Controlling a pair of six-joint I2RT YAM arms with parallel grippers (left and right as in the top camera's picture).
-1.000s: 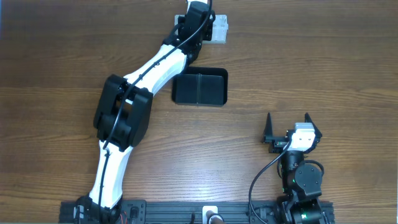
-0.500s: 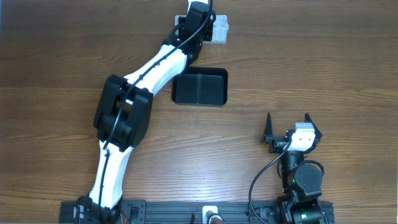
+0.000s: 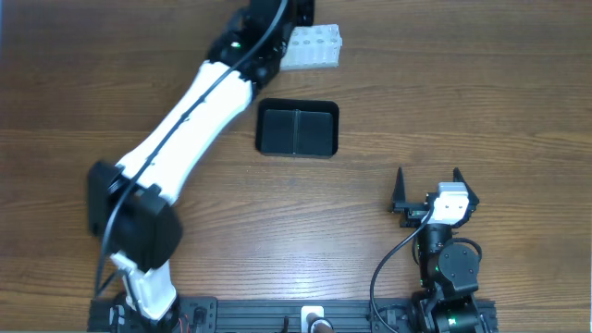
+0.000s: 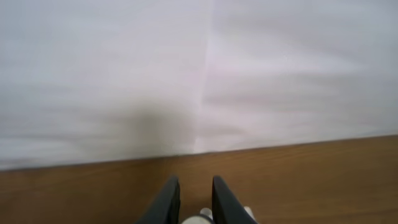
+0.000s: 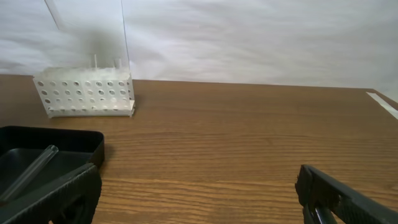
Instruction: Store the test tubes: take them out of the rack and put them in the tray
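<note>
the rack [image 3: 312,48] stood on the wooden surface [image 3: 481,83] close to its far edge, about midway along it. the black tray [image 3: 297,129] lay just nearer the middle of the surface, apart from the rack, with a ridge dividing it into two halves.

the left arm [image 3: 199,102] stretched from the near-left corner up to the far edge, and its wrist hung over the left end of the rack. the left pincer [image 4: 191,186] was almost closed, its fingers [image 4: 166,198] parted by only a narrow slit, and a pale rounded tip sat pinched between them. it faced the white wall [image 4: 280,68] behind the far edge. from the right wrist view, a clear held tube [image 5: 125,34] hung tilted over one end of the rack. whether its lower end had cleared the rack's top could not be told. two short tube tops [image 5: 95,60] stood up out of the rack beside it.

a tray tube [image 5: 31,169] lay slanted inside the tray. which half it lay in could not be told.

the right pincer [image 3: 427,176] sat near the near edge, to the right of middle and well apart from the tray. it was spread wide and held nothing.
</note>
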